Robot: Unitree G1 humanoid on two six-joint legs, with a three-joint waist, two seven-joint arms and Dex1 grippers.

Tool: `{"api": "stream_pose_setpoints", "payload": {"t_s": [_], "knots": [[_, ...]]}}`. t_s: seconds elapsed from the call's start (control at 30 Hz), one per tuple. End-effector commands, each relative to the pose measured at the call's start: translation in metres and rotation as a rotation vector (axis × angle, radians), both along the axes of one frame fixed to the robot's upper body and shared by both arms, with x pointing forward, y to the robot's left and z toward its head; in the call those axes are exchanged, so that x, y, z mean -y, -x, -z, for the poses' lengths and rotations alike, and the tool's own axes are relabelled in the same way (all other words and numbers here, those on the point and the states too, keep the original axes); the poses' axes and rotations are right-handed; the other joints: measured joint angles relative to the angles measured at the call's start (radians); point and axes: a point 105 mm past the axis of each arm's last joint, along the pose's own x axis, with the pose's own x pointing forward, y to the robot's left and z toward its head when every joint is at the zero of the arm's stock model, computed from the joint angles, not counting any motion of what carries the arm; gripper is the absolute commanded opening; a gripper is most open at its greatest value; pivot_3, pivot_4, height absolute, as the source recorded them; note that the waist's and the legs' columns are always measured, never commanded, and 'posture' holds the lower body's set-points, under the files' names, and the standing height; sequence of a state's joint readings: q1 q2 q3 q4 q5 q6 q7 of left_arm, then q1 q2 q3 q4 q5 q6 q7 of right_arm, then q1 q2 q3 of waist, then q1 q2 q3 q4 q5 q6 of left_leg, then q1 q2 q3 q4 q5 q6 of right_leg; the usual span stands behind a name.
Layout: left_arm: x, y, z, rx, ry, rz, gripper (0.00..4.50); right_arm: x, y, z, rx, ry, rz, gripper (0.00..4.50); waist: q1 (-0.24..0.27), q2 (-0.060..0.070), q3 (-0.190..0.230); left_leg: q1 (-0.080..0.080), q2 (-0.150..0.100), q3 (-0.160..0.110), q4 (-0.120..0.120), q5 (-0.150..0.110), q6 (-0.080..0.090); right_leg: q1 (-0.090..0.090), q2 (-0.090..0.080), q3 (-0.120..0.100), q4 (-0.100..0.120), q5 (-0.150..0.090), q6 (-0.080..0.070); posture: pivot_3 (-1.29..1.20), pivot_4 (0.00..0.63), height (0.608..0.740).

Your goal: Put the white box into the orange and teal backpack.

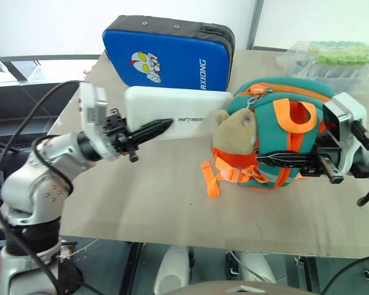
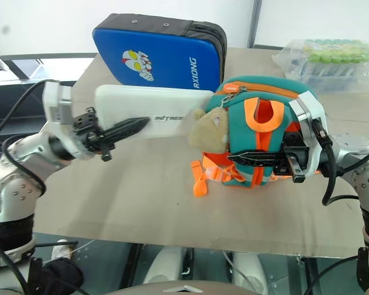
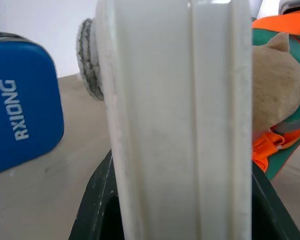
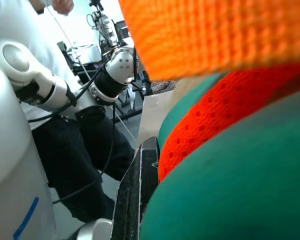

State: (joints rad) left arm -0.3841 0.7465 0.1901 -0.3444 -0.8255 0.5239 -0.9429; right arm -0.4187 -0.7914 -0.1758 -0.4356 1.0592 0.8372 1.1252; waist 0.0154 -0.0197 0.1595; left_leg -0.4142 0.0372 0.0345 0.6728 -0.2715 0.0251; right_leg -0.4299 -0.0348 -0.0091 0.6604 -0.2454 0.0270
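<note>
Your left gripper (image 1: 149,131) is clamping the flat white rectangular box (image 1: 178,112), its long axis pointing at the teal-and-orange fabric backpack (image 1: 277,132); your closed right gripper (image 1: 277,161) is pinching that backpack.

white box (image 1: 172,110) end behind plush animal (image 1: 237,132)

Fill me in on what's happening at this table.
A two-armed robot is packing a backpack. Its left pincer holds the white box above the table, its far end by the plush animal on the backpack. The right pincer is shut on the backpack. The box is not inside yet. A blue case stands behind, and a clear bag lies at the far corner.
</note>
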Motion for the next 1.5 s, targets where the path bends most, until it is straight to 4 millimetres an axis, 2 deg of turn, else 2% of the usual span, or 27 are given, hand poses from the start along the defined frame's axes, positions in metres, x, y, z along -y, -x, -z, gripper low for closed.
{"api": "stream_pose_setpoints", "payload": {"t_s": [0.03, 0.2, 0.27, 0.4, 0.53, 0.6, 0.67, 0.8, 0.9, 1.0, 1.07, 1.1, 1.13, 1.2, 1.23, 1.27, 1.37, 1.5], "knots": [[0.02, 0.018, -0.011, 0.107, -0.061, 0.154, 1.16, -0.001, -0.002, -0.003, 0.071, 0.024, 0.041, 0.05, -0.001, 0.0, 0.0, 0.0, 0.0, 0.0, 0.0, 0.0, 0.0, 0.0, 0.0, 0.0, 0.0, 0.0, 0.0, 0.0, 0.15, 0.74], [0.023, 0.018, -0.029, 0.159, -0.062, 0.198, 1.16, 0.009, -0.019, 0.001, 0.038, -0.005, 0.162, 0.05, -0.002, 0.0, 0.0, 0.0, 0.0, 0.0, 0.0, 0.0, 0.0, 0.0, 0.001, 0.0, 0.0, 0.0, 0.0, 0.0, 0.15, 0.74], [0.024, 0.019, -0.036, 0.169, -0.056, 0.212, 1.16, 0.013, -0.018, 0.002, 0.025, -0.01, 0.173, 0.05, -0.002, 0.0, 0.0, 0.0, 0.0, 0.0, 0.0, 0.0, 0.0, 0.0, 0.001, 0.0, 0.001, 0.0, 0.0, 0.0, 0.15, 0.74], [0.035, 0.016, -0.04, 0.183, -0.073, 0.239, 1.16, 0.012, -0.006, 0.0, 0.02, -0.015, 0.112, 0.05, -0.001, 0.0, 0.0, 0.0, 0.0, 0.0, 0.0, 0.0, 0.0, 0.0, 0.001, 0.0, 0.001, 0.0, 0.0, 0.0, 0.15, 0.74], [0.07, 0.006, -0.019, 0.139, -0.15, 0.314, 1.16, 0.005, 0.005, 0.0, 0.036, -0.008, 0.049, 0.05, 0.001, 0.0, 0.0, 0.0, 0.0, -0.001, 0.002, 0.0, 0.0, 0.002, 0.001, -0.001, 0.001, 0.0, 0.0, 0.0, 0.15, 0.74], [0.095, -0.008, -0.007, 0.135, -0.159, 0.318, 1.16, 0.002, 0.003, -0.001, 0.061, -0.012, 0.054, 0.05, 0.002, 0.0, 0.0, 0.001, 0.0, -0.001, 0.003, 0.0, 0.0, 0.003, 0.001, -0.001, 0.001, 0.0, 0.0, 0.0, 0.15, 0.74], [0.108, -0.016, 0.001, 0.151, -0.18, 0.316, 1.16, 0.0, 0.001, 0.0, 0.079, -0.012, 0.058, 0.05, 0.002, 0.0, 0.0, 0.001, -0.002, -0.002, 0.006, 0.0, 0.0, 0.005, 0.001, -0.003, 0.001, 0.0, 0.0, 0.0, 0.15, 0.74], [0.147, -0.044, 0.041, 0.08, -0.289, 0.297, 1.16, -0.004, -0.007, 0.003, 0.162, -0.008, 0.137, 0.05, -0.001, 0.0, 0.0, 0.001, -0.002, -0.004, 0.009, 0.0, 0.0, 0.006, 0.003, -0.003, 0.001, 0.0, 0.0, 0.0, 0.15, 0.74], [0.165, -0.05, 0.061, 0.069, -0.345, 0.311, 1.16, 0.0, -0.008, 0.009, 0.16, -0.006, 0.186, 0.05, -0.001, 0.0, 0.0, 0.001, -0.002, -0.004, 0.009, 0.0, 0.0, 0.007, 0.003, -0.003, 0.001, 0.0, 0.0, 0.0, 0.15, 0.74], [0.176, -0.055, 0.071, 0.054, -0.355, 0.3, 1.16, 0.006, -0.015, 0.02, 0.161, 0.026, 0.267, 0.05, 0.0, 0.0, 0.0, 0.001, -0.002, -0.006, 0.01, 0.0, 0.0, 0.007, 0.003, -0.003, 0.001, 0.0, 0.0, 0.0, 0.15, 0.74], [0.174, -0.056, 0.074, 0.024, -0.335, 0.289, 2.19, 0.013, -0.022, 0.034, 0.138, 0.048, 0.331, 0.0, 0.001, 0.0, -0.001, 0.001, -0.002, -0.006, 0.01, 0.0, 0.001, 0.008, 0.003, -0.003, 0.001, 0.0, 0.0, 0.0, 0.15, 0.74], [0.172, -0.056, 0.071, 0.019, -0.312, 0.282, 2.47, 0.016, -0.024, 0.039, 0.125, 0.048, 0.356, 0.0, 0.0, 0.0, -0.001, 0.002, -0.002, -0.007, 0.011, 0.0, 0.001, 0.01, 0.002, -0.003, 0.001, 0.0, 0.0, 0.0, 0.15, 0.74], [0.168, -0.057, 0.066, 0.021, -0.289, 0.268, 3.04, 0.019, -0.026, 0.042, 0.117, 0.045, 0.372, 0.0, -0.001, 0.0, -0.001, 0.004, -0.002, -0.008, 0.011, -0.001, 0.001, 0.012, 0.002, -0.004, 0.001, 0.0, 0.0, 0.0, 0.15, 0.74], [0.151, -0.056, 0.054, 0.031, -0.237, 0.241, 3.89, 0.023, -0.028, 0.042, 0.109, 0.033, 0.394, 0.0, -0.002, 0.0, -0.001, 0.008, -0.002, -0.009, 0.011, -0.001, 0.002, 0.016, 0.003, -0.003, 0.001, 0.0, 0.0, 0.0, 0.15, 0.74], [0.141, -0.054, 0.046, 0.017, -0.2, 0.237, 4.17, 0.024, -0.03, 0.041, 0.108, 0.024, 0.407, 0.0, -0.004, 0.0, -0.001, 0.011, -0.002, -0.008, 0.01, -0.001, 0.002, 0.018, 0.003, -0.003, 0.001, 0.0, 0.0, 0.0, 0.15, 0.74], [0.127, -0.051, 0.039, -0.007, -0.165, 0.234, 4.36, 0.025, -0.032, 0.041, 0.106, 0.022, 0.416, 0.0, -0.011, 0.0, -0.001, 0.014, -0.001, -0.008, 0.009, -0.001, 0.002, 0.02, 0.003, -0.002, 0.001, 0.0, 0.0, 0.0, 0.15, 0.74], [0.092, -0.038, 0.024, -0.1, -0.081, 0.246, 4.36, 0.026, -0.037, 0.041, 0.112, 0.031, 0.429, 0.0, -0.031, 0.0, -0.001, 0.017, 0.0, -0.011, 0.007, -0.001, 0.002, 0.019, 0.006, 0.001, 0.003, 0.0, 0.0, 0.0, 0.15, 0.74], [0.045, -0.021, 0.015, -0.237, 0.006, 0.238, 4.36, 0.019, -0.038, 0.032, 0.118, 0.001, 0.409, 0.0, -0.029, 0.001, 0.0, 0.018, 0.001, -0.013, 0.005, -0.001, 0.002, 0.019, 0.007, 0.001, 0.003, 0.0, 0.0, 0.0, 0.15, 0.74]]}}
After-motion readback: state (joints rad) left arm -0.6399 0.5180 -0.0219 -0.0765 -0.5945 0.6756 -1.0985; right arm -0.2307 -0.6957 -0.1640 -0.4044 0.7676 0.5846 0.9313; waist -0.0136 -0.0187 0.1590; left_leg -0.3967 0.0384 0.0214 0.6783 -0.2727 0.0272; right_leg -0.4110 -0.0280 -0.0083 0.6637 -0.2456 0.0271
